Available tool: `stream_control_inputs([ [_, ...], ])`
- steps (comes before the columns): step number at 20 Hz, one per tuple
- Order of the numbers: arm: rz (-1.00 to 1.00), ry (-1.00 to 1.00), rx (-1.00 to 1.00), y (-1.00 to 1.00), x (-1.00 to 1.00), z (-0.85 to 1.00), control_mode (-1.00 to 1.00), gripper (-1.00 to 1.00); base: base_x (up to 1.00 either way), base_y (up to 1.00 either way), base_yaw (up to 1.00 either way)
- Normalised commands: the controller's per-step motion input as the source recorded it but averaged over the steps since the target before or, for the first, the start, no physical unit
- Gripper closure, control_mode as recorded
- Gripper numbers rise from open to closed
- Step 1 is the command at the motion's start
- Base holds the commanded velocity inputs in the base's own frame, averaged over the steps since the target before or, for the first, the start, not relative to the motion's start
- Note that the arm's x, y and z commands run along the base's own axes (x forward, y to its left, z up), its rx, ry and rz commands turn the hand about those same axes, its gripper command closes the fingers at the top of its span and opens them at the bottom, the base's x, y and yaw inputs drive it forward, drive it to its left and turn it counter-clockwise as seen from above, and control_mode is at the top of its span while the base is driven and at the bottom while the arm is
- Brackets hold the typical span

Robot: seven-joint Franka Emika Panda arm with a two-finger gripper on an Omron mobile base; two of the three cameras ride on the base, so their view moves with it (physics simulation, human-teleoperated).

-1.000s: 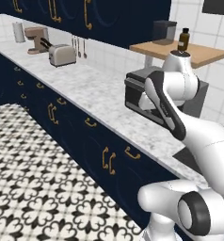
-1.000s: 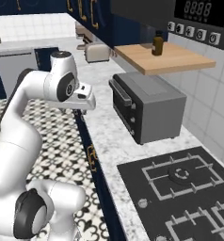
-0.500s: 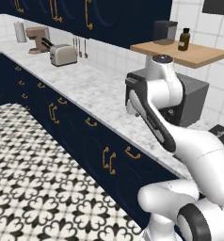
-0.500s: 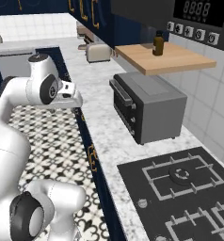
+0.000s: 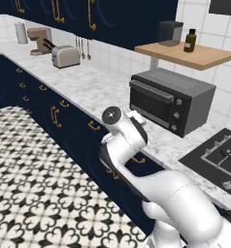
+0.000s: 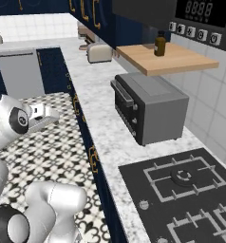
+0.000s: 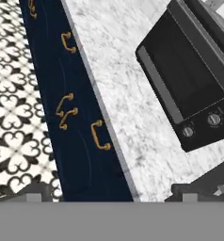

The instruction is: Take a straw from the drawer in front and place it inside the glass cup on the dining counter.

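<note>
— Claw [image 7: 114,194]?
— Spread wide. One dark fingertip [image 7: 35,192] at each side of the hand view, well apart, clamped on nothing.

— And hanging where?
— Out over the patterned floor [image 7: 10,117], near the navy cabinet fronts, at the end of the white arm [image 5: 124,140]. Pointed toward the desk [image 7: 128,94] and its edge.

— Drawer [image 7: 88,143]?
— Shut. Navy front just under the marble edge, with a small brass handle [image 7: 100,135] on it (most likely the one meant, though cannot tell for sure among the fronts). Lined up roughly between the two tips in the hand view. Another handle like it further along the same row, and a pair of brass handles close together lower down.

— Anything on the desk?
— Dark toaster oven [image 7: 189,80] against the tiled wall, door closed, three knobs at one end. Bare veined marble between it and the edge. Black hob [image 5: 219,155] just beside it, on the near side. Far along the same top, a silver toaster [image 5: 65,56].

— Above that?
— Wooden shelf [image 5: 185,54] over the oven, with a small brown bottle [image 5: 189,40] standing upright on it.
</note>
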Motion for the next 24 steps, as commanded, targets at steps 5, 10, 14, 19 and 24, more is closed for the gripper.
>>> stream_control_inputs([
  [5,0.0,-0.22,-0.38,0.17,0.43,-0.97,-1.0,-1.0,0.0,0.0,0.0],
  [10,-0.02,-0.15,-0.36,0.09,0.38,-0.84,-1.0,-1.0,0.0,0.0,0.0],
  [14,-0.05,-0.16,-0.35,0.1,0.35,-0.74,-1.0,-1.0,0.0,0.0,0.0],
  [19,-0.08,-0.11,-0.32,0.09,0.26,-0.67,-1.0,-1.0,0.0,0.0,0.0],
  [24,-0.18,0.0,-0.22,0.0,0.49,-0.45,-1.0,-1.0,0.0,0.0,0.0],
])
